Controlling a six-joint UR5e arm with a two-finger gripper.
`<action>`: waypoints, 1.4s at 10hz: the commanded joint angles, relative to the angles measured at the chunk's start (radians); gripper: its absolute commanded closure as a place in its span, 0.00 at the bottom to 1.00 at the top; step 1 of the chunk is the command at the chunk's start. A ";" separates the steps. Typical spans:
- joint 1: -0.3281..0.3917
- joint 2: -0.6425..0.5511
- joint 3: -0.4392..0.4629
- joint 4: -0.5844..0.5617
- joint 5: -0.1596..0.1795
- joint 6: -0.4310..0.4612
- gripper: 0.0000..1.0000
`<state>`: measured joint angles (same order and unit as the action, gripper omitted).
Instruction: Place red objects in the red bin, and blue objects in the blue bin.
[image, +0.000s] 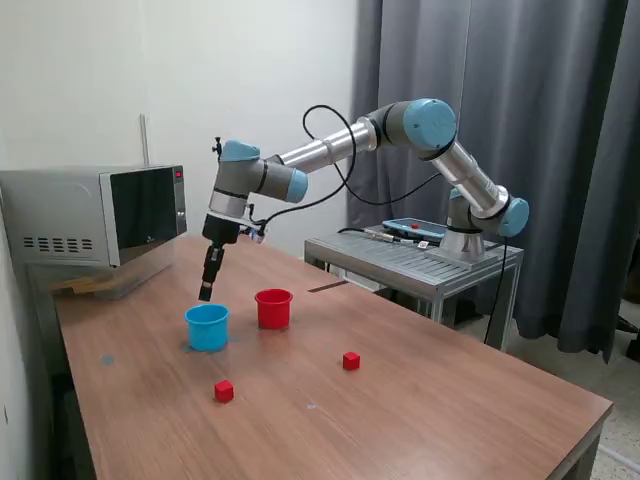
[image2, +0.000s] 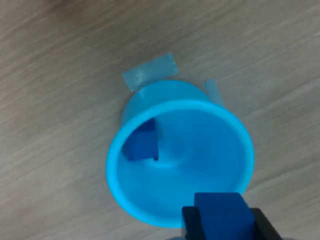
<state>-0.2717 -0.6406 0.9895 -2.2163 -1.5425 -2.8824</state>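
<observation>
Blue cubes first: one dark blue cube (image2: 141, 145) lies inside the blue bin (image: 207, 327), against its inner wall, and a second blue cube (image2: 222, 216) is pinched between the black fingers (image2: 191, 222) of the gripper (image: 205, 292), which hangs just above the bin's rim. In the wrist view the held cube sits over the edge of the cup's opening, clear of the bottom.

The red bin (image: 273, 308) stands just beside the blue one, on the exterior view's right and slightly farther back — both cups upright on the wooden table (image: 420, 400). Two red cubes rest on the tabletop nearer the camera, well apart from each other: one red cube (image: 224, 391) in front of the blue bin, the other red cube (image: 351, 361) out toward the exterior view's right.

Strips of clear tape (image2: 150, 72) stick to the wood beside the blue cup's base. A microwave (image: 95, 214) sits at the table's far left corner.
</observation>
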 joint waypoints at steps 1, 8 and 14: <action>0.000 0.002 0.006 -0.002 -0.001 0.000 1.00; 0.000 0.010 0.020 0.000 -0.001 0.002 0.00; 0.008 -0.008 0.027 0.086 0.005 -0.002 0.00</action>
<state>-0.2650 -0.6371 1.0110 -2.1880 -1.5386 -2.8829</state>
